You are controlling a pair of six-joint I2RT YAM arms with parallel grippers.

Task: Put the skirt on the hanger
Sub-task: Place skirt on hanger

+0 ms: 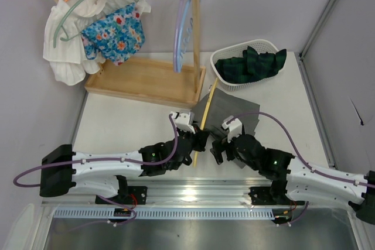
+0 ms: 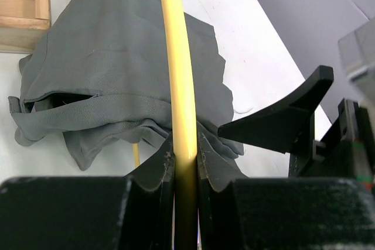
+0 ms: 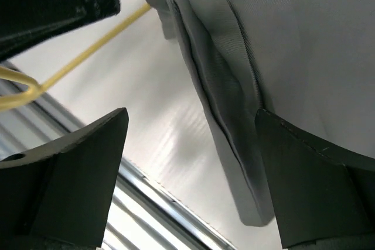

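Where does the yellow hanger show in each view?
Top external: yellow hanger slants at centre, along the grey skirt.
Left wrist: vertical at centre, pinched by the left gripper, over the skirt.
Right wrist: thin line, upper left.
Shared landmark: the grey skirt.

Mid-frame, the skirt [image 1: 234,109] is plain grey and the hanger [image 1: 205,116] pale yellow. Upper right, the basket [image 1: 234,86] is white mesh, its cloth [image 1: 252,65] dark green plaid. Upper left, the rack [image 1: 146,80] is light wood, the floral top [image 1: 114,34] blue with red blossoms, the ruffled top [image 1: 67,62] plain white.
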